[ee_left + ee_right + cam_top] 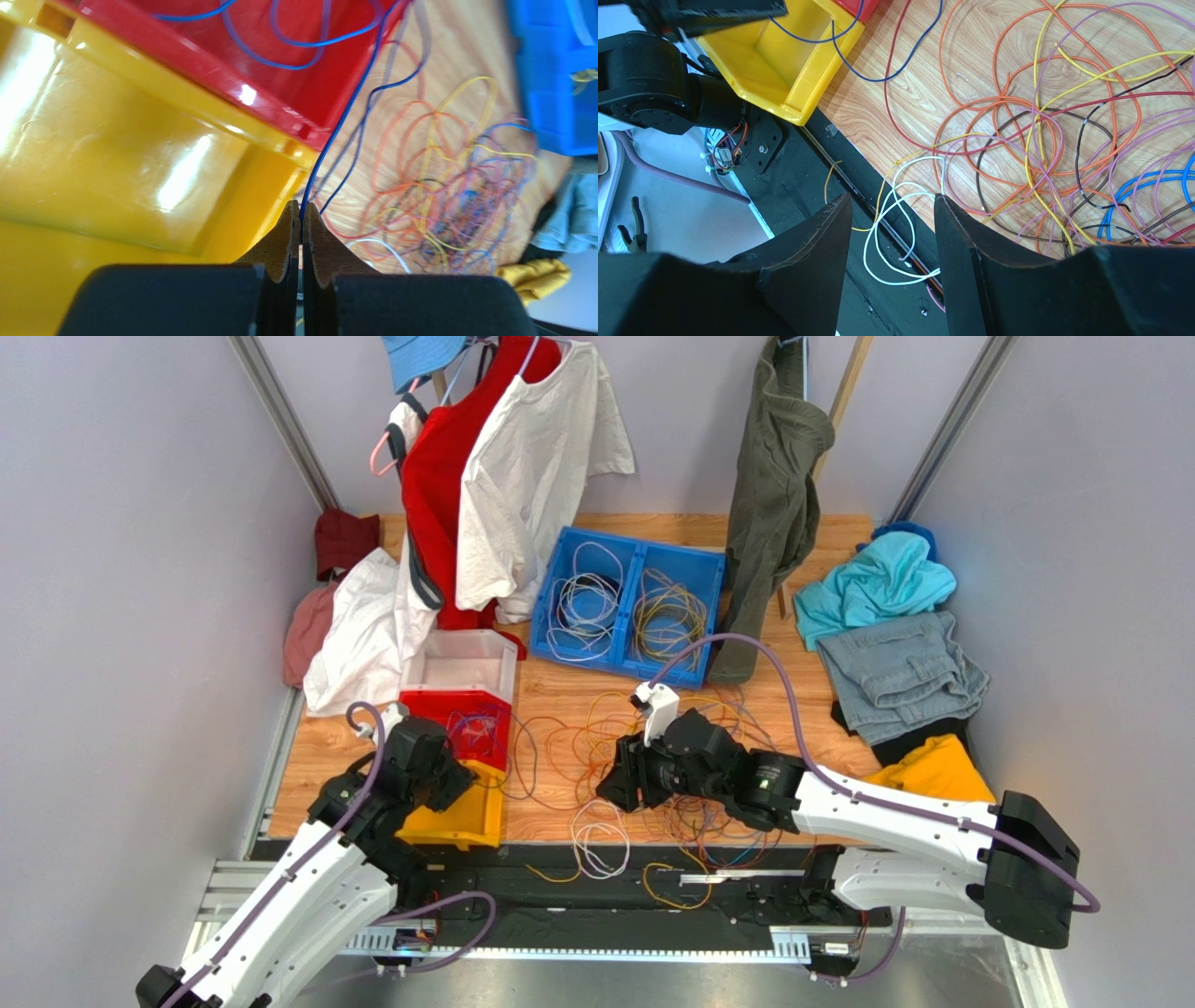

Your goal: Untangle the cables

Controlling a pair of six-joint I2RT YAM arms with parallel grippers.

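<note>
And there was the left gripper (302,211), pads pressed together right on a blue cable (345,117), the strand running up from the pinch and over the rim of the red bin (298,105) in the upper half of the wrist view. More blue loops lay inside that red bin, so by the look of it the blue strand was partway sorted. The yellow bin (105,161) filled the left of that frame, with nothing visible in the part shown.

Over in the middle of the top view, the right gripper (617,791) hung above the heap with its jaws apart and nothing between them (its own camera showed only a white cable (892,231) looping off the table edge below the gap).

Now, the score so far: the blue crate (638,549) at upper centre already held coils in both compartments, pale ones on the left, yellowish ones on the right. That was the done pile, I'd judge. What was left was plenty: the cables (1046,140) sprawled across the wooden table (821,532) at centre frame, orange, yellow, purple, dark and blue strands all crossing one another, a few trailing over the near edge. Call it well under way, with the main knot not yet cleared
</note>
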